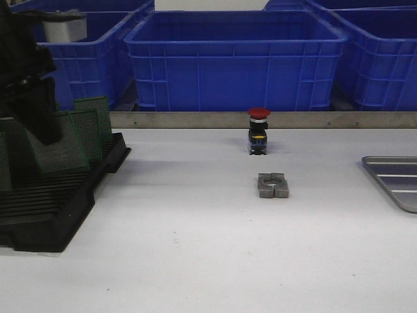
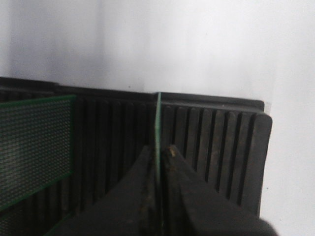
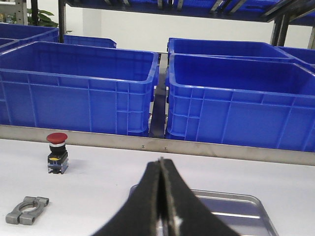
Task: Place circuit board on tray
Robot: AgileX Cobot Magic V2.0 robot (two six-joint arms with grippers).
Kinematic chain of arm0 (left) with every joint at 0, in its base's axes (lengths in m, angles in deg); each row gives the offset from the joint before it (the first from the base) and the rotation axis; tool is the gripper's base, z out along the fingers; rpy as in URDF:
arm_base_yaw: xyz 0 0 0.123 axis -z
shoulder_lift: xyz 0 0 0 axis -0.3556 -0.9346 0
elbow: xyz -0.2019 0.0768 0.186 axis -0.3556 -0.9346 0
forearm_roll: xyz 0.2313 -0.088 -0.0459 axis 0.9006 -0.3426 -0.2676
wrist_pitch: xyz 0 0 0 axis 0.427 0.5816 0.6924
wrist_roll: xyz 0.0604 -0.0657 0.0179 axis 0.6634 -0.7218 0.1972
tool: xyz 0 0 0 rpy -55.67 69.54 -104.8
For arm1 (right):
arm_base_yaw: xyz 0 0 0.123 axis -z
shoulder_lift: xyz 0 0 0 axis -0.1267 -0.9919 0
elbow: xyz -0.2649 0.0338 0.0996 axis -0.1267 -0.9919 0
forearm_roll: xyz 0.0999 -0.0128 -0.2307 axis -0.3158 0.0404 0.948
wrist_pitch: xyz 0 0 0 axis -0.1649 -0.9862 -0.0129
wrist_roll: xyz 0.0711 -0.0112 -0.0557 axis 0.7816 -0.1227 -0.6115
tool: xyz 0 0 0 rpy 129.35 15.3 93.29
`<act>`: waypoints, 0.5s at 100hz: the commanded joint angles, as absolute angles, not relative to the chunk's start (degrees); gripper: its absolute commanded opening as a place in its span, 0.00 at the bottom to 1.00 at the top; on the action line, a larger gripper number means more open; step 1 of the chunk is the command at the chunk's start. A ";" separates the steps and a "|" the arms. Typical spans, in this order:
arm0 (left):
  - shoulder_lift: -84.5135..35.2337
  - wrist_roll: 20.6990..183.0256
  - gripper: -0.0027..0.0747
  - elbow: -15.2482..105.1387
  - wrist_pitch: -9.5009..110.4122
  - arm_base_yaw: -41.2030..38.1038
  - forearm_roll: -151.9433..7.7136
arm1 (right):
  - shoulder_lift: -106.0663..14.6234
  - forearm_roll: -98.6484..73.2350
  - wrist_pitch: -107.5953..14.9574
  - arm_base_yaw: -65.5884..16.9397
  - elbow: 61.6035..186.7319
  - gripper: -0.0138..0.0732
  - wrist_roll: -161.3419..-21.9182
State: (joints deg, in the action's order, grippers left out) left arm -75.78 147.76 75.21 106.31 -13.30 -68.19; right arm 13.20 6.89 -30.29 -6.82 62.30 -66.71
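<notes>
One circuit board [image 2: 158,129] stands pinched edge-on inside left gripper [image 2: 158,153].

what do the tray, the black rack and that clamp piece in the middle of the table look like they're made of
Tray: likely bare metal, grey with a dull sheen and pressed pale ridges.
Black rack: apparently matte moulded plastic, evenly ribbed into slots.
Clamp piece: seemingly cast or machined metal, dull grey, unpainted, with a round bore.
</notes>
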 commanded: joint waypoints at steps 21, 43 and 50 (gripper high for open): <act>-68.75 144.10 0.01 79.95 110.73 -12.43 -82.50 | 14.45 7.36 -25.46 -6.95 63.04 0.08 -66.64; -66.26 134.79 0.01 79.95 110.73 -7.74 -93.40 | 14.45 7.36 -25.46 -6.95 63.04 0.08 -66.64; -66.14 132.95 0.01 79.95 110.73 -5.63 -96.53 | 14.45 7.36 -25.46 -6.95 63.04 0.08 -66.64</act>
State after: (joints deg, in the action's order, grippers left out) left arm -69.37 135.83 78.26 107.39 -8.14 -88.87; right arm 13.20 6.89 -30.29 -6.82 62.30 -66.71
